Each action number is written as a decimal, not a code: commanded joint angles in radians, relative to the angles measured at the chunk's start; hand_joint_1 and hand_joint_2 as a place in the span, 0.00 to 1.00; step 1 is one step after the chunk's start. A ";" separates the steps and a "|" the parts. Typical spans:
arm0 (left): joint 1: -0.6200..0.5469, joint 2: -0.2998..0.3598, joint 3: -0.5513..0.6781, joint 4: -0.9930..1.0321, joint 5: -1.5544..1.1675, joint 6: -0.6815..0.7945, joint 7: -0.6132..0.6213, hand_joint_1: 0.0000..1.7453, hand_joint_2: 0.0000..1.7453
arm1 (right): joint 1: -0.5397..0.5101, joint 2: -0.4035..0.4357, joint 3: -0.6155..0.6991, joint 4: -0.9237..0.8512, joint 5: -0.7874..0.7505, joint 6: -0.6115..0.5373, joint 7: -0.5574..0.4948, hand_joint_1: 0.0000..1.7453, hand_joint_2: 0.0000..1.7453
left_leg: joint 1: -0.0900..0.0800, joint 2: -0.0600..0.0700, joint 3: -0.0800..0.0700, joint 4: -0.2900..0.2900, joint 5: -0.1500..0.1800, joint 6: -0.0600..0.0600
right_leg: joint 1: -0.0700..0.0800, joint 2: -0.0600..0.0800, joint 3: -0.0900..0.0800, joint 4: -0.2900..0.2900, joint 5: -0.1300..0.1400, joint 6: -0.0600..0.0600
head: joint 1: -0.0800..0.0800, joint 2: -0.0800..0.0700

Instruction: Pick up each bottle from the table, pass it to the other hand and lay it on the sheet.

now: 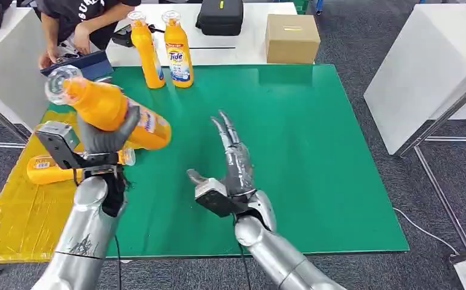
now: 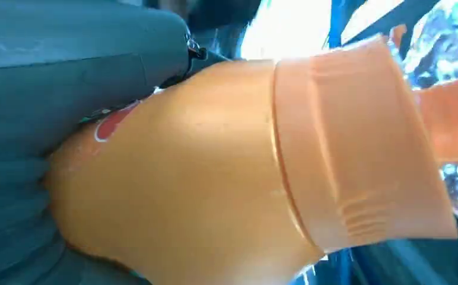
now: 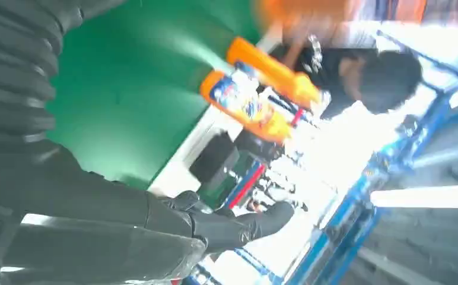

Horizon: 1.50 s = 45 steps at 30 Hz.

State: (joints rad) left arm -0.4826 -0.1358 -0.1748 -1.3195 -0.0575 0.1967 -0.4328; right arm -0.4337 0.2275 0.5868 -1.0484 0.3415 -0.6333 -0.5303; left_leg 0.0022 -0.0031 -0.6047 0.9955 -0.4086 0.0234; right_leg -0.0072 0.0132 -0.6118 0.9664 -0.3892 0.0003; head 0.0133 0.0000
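White table (image 1: 242,51) behind the green mat (image 1: 315,157). On it: cardboard box (image 1: 291,38) at right, black zipped case (image 1: 220,16) just left of the box, apart. Person (image 1: 79,21) in dark top at far left corner, hands on a dark blue device (image 1: 79,63). White panel (image 1: 427,72) at right. Grey carpet (image 1: 363,36).

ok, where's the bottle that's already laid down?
In the head view the laid-down orange bottle lies on its side on the yellow sheet, at the left end of the green mat, partly hidden behind the left robot hand.
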 commanded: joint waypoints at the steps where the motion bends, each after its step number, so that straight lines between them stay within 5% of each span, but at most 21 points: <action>1: -0.031 0.105 0.032 0.008 -0.317 0.079 -0.021 1.00 1.00 | 0.130 -0.154 -0.129 -0.354 0.007 0.012 0.026 0.00 1.00 | 0.000 -0.005 0.002 -0.001 0.000 -0.001 | 0.000 -0.007 0.003 -0.001 -0.002 0.000 | 0.001 0.000; 7: -0.043 0.138 0.005 0.062 -0.548 0.202 0.002 1.00 1.00 | 0.176 -0.174 -0.174 -0.411 0.027 -0.003 0.042 0.00 1.00 | 0.000 -0.003 0.001 -0.001 0.000 -0.001 | 0.000 -0.005 0.003 0.000 -0.001 0.000 | 0.000 0.000; 12: -0.090 0.267 -0.098 0.326 -0.993 0.355 0.047 1.00 1.00 | 0.348 -0.228 -0.327 -0.584 0.071 -0.053 0.032 0.00 1.00 | -0.001 -0.006 0.006 -0.003 -0.001 -0.002 | 0.000 -0.008 0.008 -0.002 -0.003 -0.001 | 0.000 0.000; 21: -0.129 0.301 -0.176 0.496 -1.381 0.411 0.199 1.00 1.00 | 0.412 -0.216 -0.484 -0.686 0.145 -0.065 0.049 0.00 1.00 | 0.000 -0.002 0.004 0.000 -0.002 -0.002 | 0.000 -0.004 0.005 0.000 -0.003 0.000 | 0.001 0.000; 31: -0.148 0.353 -0.122 0.696 -1.513 0.371 0.279 1.00 1.00 | 0.542 -0.173 -0.716 -0.869 0.252 -0.065 0.106 0.00 1.00 | 0.000 -0.002 0.003 -0.001 -0.002 -0.002 | 0.000 -0.003 0.004 0.000 -0.003 0.000 | 0.000 0.000; 45: -0.122 0.385 0.009 0.760 -1.485 0.368 0.298 1.00 1.00 | 0.536 -0.171 -0.712 -0.859 0.307 -0.059 0.145 0.00 1.00 | 0.000 0.001 0.003 -0.001 -0.002 -0.002 | 0.000 0.000 0.003 -0.001 -0.002 0.000 | 0.000 0.000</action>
State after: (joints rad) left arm -0.5787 0.2426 -0.2395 -0.6527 -1.5465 0.5756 -0.1320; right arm 0.1039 0.0385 -0.0896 -1.9093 0.6386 -0.6966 -0.4032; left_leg 0.0024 -0.0025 -0.6049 0.9951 -0.4092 0.0229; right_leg -0.0069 0.0135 -0.6117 0.9664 -0.3895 0.0002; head 0.0137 0.0000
